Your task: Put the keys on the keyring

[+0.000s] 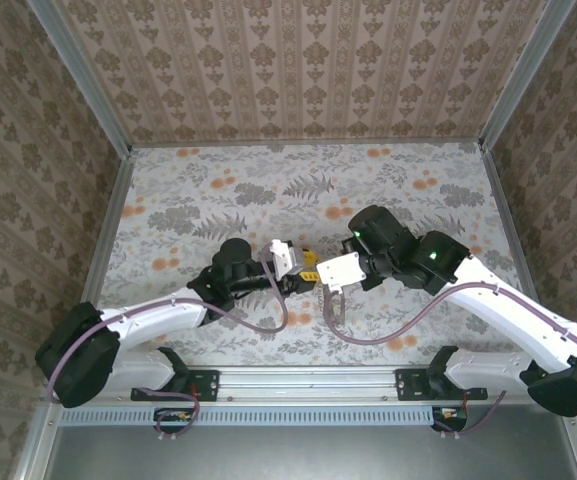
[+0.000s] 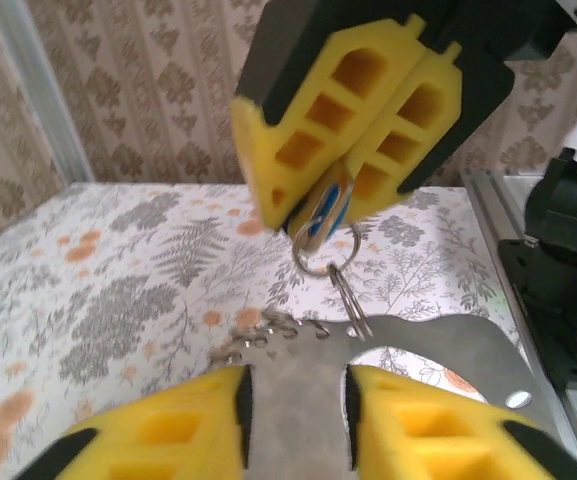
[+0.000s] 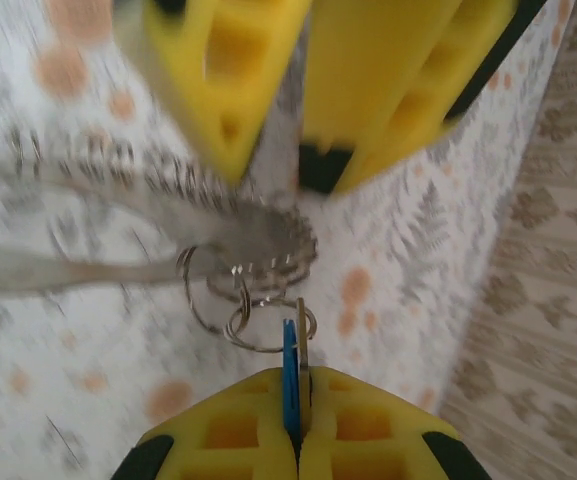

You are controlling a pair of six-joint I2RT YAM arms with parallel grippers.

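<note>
Though the top view gave little detail, I saw the left gripper and right gripper nearly touching mid-frame, the keyring just below them. On the left wrist, its fingers stood apart, flanking the keyring's metal strip. On the right wrist, the right gripper's fingers were clamped on the blue key. It sat edge-on, long axis vertical in frame, upper end at the split rings. I judged it light, stiff and slippery, best pinched on its flat faces.
</note>
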